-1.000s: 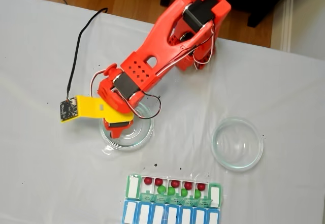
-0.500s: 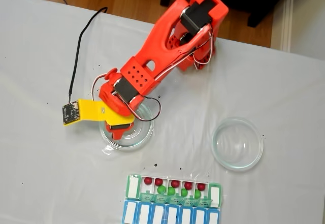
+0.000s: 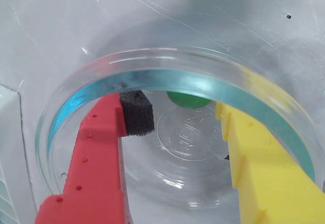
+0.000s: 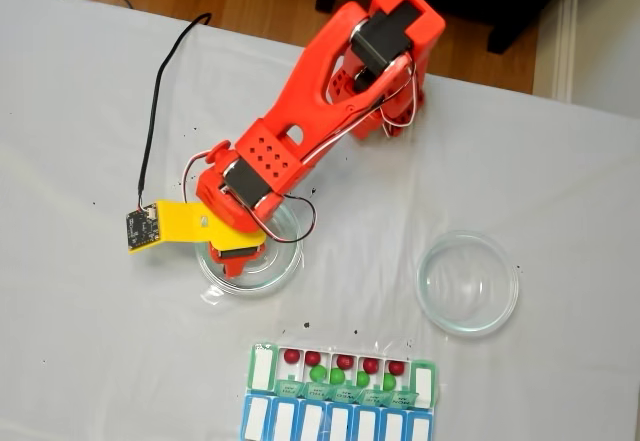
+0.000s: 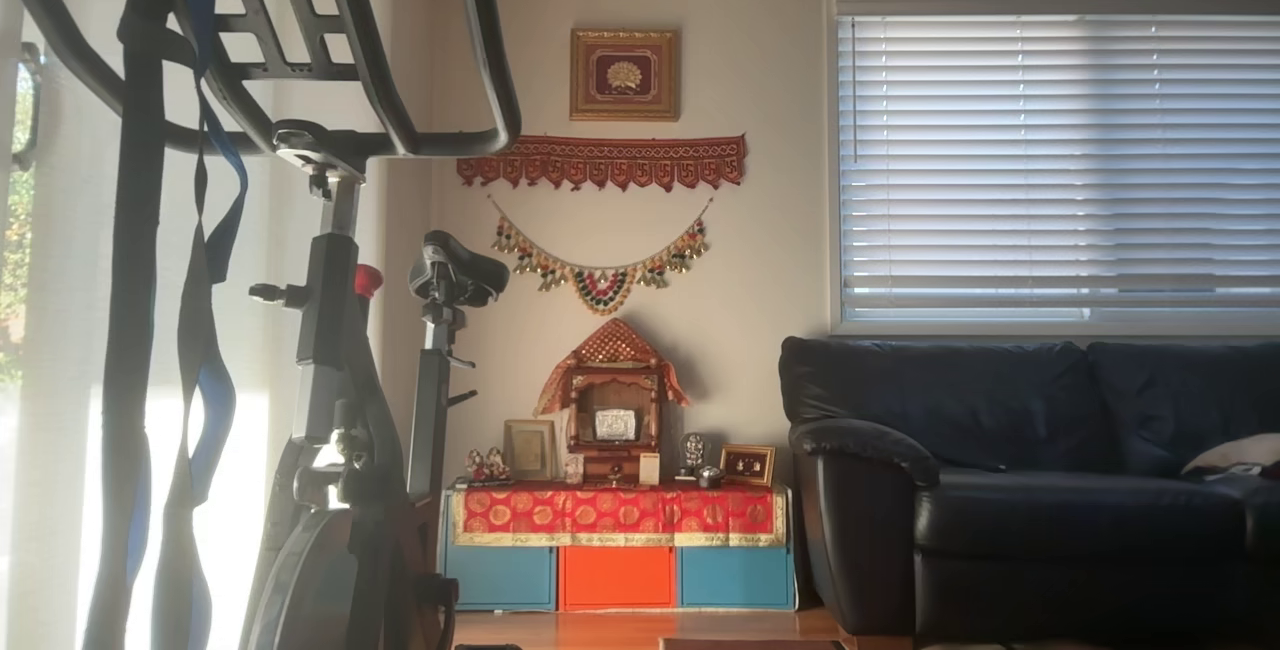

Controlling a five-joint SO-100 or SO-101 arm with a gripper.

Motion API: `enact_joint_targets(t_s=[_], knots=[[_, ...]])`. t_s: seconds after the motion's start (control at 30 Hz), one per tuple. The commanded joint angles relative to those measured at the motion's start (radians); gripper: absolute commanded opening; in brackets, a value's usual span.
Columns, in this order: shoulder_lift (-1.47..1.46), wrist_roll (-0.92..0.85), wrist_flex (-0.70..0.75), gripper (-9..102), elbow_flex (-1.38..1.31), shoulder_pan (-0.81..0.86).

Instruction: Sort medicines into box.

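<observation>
A: Red-and-yellow two-finger gripper (image 4: 240, 256): where now?

B: Sunk a touch deeper into the round clear glass dish (image 4: 297, 261), left of centre in the fixed view, than half a second back. Slid slightly down-frame too, together with the yellow bracket and its small camera board (image 4: 143, 229).

A: Clenched or released?

B: Released. Spread wide in the wrist view (image 3: 177, 115): red finger with black foam pad (image 3: 137, 113) at left, yellow finger at right, nothing pinched between.

A: And the target?

B: Small round green pill (image 3: 188, 99), upper centre of the wrist view. Resting close to the far wall of the dish, just beyond the fingertips, roughly centred in the gap.

A: Rest of the medicines?

B: Already lying in the rectangular white pill organizer with green lids (image 4: 262, 366), bottom centre of the fixed view. Five dark red pills (image 4: 344, 362) in a row, four green ones (image 4: 337, 375) just below. Second clear glass dish (image 4: 419, 281), right of centre, holding nothing.

A: Meaning for the task?

B: Probably the last pick. Descent nearly done, judging by fingers well inside the rim. Next, likely a short nudge forward, then a squeeze. Worth watching: rolling the bead along the curved wall, or pinching glass instead.
</observation>
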Motion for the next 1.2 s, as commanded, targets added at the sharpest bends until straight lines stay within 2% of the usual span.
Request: enact_joint_targets(t_s=[0.0,0.67,1.0,1.17], knots=[[0.015,-0.003,-0.017,23,-0.031,0.017],[0.060,-0.003,-0.160,18,0.051,0.035],[0.066,-0.015,-0.172,1,0.066,0.034],[0.067,-0.041,-0.137,1,0.060,0.034]])
